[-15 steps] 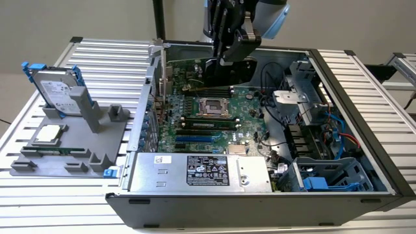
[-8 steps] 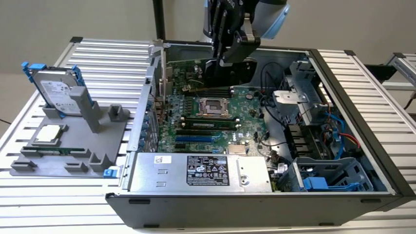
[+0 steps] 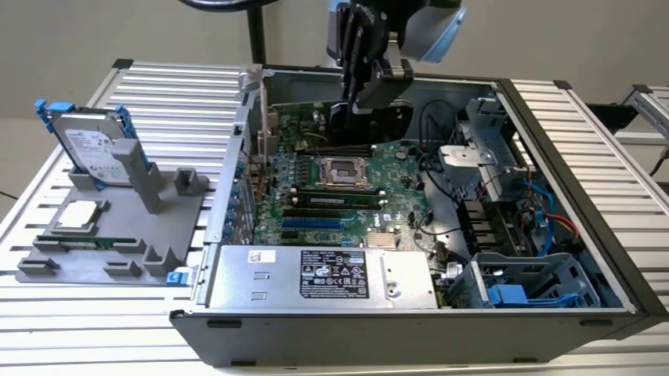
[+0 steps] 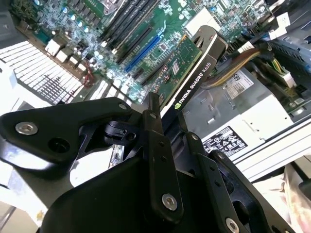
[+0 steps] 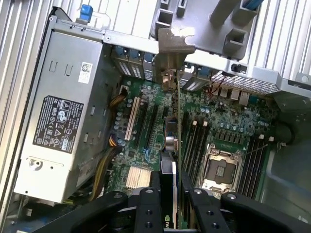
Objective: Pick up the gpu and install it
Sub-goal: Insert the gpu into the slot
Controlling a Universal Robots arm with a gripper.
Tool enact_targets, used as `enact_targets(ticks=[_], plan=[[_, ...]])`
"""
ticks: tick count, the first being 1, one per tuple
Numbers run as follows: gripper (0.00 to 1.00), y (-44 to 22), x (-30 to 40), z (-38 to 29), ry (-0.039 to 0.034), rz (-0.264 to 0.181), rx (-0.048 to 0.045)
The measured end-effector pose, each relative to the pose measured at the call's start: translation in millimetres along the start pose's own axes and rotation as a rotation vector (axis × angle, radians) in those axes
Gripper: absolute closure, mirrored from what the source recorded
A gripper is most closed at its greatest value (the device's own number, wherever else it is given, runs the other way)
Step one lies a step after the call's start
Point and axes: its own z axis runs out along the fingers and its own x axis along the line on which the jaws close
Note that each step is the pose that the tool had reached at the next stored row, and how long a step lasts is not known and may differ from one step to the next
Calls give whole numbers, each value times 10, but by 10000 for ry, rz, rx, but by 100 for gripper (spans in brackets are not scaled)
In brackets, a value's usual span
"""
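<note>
As jaws pinch the gpu [image 5: 171, 141] edge-down above the motherboard [image 5: 228, 138], its long axis roughly parallels the expansion slots [image 5: 131, 119], bracket toward the case's rear wall [image 5: 248, 82].

Room over the motherboard [image 3: 403, 160] is partly taken by the held gpu [image 4: 182, 63] — bounded by the power supply [image 3: 319, 276] at the exterior view's lower centre.

The gpu [image 4: 187, 68] pairs a green circuit board with a glossy black plastic shroud and a dull silver metal bracket [image 5: 170, 51]; the gripper [image 5: 174, 187] is matt black with bright metal screws. The power supply [image 5: 63, 107] is bare grey sheet metal, the table [image 3: 157, 94] ribbed brushed metal, the holder [image 3: 136, 223] matt grey plastic.
</note>
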Motion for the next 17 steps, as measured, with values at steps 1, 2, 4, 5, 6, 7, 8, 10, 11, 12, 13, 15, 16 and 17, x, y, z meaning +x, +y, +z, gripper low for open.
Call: enact_targets(ticks=[1, 2, 4, 5, 6, 7, 8, 10, 11, 12, 13, 15, 16, 17], plan=[[100, -1, 0, 10, -4, 77, 9], [100, -2, 1, 21, -12, 180, 16], [100, -3, 1, 41, -31, 466, 22], [100, -3, 1, 51, -43, 605, 26], [100, -4, 1, 60, -52, 733, 28], [100, -5, 1, 69, -63, 871, 31], [100, -6, 1, 79, -72, 1002, 34], [100, -8, 2, 101, -92, 1274, 42], [100, -9, 2, 111, -100, 1392, 45], [100, -9, 2, 122, -111, 1515, 51], [100, -10, 2, 130, -117, 1613, 54], [100, -11, 2, 142, -124, 1718, 59], [100, -12, 2, 146, -126, 1746, 61], [100, -12, 3, 146, -127, 1766, 61]])
